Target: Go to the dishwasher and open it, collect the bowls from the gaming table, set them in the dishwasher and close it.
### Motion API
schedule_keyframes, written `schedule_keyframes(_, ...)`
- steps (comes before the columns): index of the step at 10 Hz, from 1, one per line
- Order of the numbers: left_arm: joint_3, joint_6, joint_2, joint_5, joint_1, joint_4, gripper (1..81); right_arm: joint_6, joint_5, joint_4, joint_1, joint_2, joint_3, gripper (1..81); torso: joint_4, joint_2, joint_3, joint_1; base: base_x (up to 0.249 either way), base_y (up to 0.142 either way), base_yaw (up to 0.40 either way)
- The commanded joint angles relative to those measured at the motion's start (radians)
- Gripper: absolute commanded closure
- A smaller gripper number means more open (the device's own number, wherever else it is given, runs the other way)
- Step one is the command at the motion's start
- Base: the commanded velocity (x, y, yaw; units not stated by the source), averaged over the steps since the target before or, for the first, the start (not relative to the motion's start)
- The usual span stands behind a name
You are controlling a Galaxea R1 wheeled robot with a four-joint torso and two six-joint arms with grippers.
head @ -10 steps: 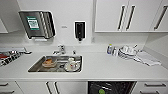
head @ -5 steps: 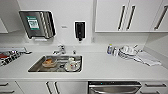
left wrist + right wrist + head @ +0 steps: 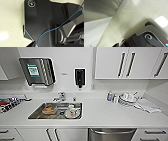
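The dishwasher (image 3: pixel 112 135) is at the lower edge of the head view, right of centre and under the white counter (image 3: pixel 107 115). Its stainless-steel front is closed, and its horizontal bar handle (image 3: pixel 112 131) runs across the top. The bowls and the gaming table are out of view. The left wrist view has the robot's dark plate (image 3: pixel 41 21) over pale floor. In the right wrist view, that plate (image 3: pixel 149 38) is seen over pale floor beside a white surface.
A steel sink (image 3: pixel 35 115) holding dishes (image 3: pixel 72 112) is set in the counter left of the dishwasher, with a tap (image 3: pixel 60 96) behind it. White dishes (image 3: pixel 127 99) and a cloth (image 3: pixel 147 106) lie at the right. White drawers (image 3: pixel 150 135) flank the dishwasher and wall cabinets (image 3: pixel 112 62) hang above.
The dishwasher door has swung up from open to closed, so a little more of the dishwasher front shows at the lower edge. Nothing on the counter has moved.
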State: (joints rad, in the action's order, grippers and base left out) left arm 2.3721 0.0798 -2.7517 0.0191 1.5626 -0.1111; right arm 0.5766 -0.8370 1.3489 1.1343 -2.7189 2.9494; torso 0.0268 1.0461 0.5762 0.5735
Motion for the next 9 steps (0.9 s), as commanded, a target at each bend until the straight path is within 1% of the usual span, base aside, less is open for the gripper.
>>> schedule_keyframes(1,0.041,-0.005,-0.002,-0.056,-0.031,-0.007,1.0,0.279,0.007,-0.082,0.003,-0.03,0.056,1.0,0.0,0.0,0.0,0.0,0.0,0.0,0.0)
schedule_keyframes(2,0.075,-0.005,-0.017,-0.054,-0.031,-0.004,1.0,0.353,0.055,-0.083,0.025,-0.046,0.054,1.0,0.0,0.0,0.0,0.0,0.0,0.0,0.0)
schedule_keyframes(3,0.102,-0.006,-0.034,-0.051,-0.034,-0.001,1.0,0.41,0.081,-0.083,0.042,-0.057,0.048,1.0,0.0,0.0,0.0,0.0,0.0,0.0,0.0)
schedule_keyframes(4,0.133,-0.009,-0.062,-0.041,-0.034,-0.007,1.0,0.495,0.134,-0.112,0.063,-0.09,0.049,1.0,0.0,0.0,0.0,0.0,0.0,0.0,0.0)
schedule_keyframes(5,0.17,-0.009,-0.077,-0.021,-0.035,-0.006,1.0,0.537,0.144,-0.116,0.082,-0.1,0.046,1.0,0.0,0.0,-0.001,0.0,0.0,0.0,0.0)
schedule_keyframes(6,0.214,-0.011,-0.092,0.01,-0.037,-0.01,1.0,0.578,0.162,-0.103,0.097,-0.107,0.045,1.0,0.0,0.0,-0.001,0.0,0.0,0.0,0.0)
schedule_keyframes(7,0.243,-0.014,-0.1,0.025,-0.038,-0.01,1.0,0.585,0.168,-0.088,0.115,-0.112,0.043,1.0,0.0,0.0,-0.001,0.0,0.0,0.0,0.0)
schedule_keyframes(8,0.266,-0.014,-0.105,0.042,-0.042,-0.01,1.0,0.614,0.167,-0.071,0.131,-0.118,0.034,1.0,0.0,0.0,-0.001,0.0,0.0,0.0,0.0)
schedule_keyframes(9,0.276,-0.012,-0.106,0.05,-0.052,-0.009,1.0,0.628,0.167,-0.057,0.144,-0.124,0.025,1.0,0.0,0.0,-0.001,0.0,0.0,0.0,0.0)
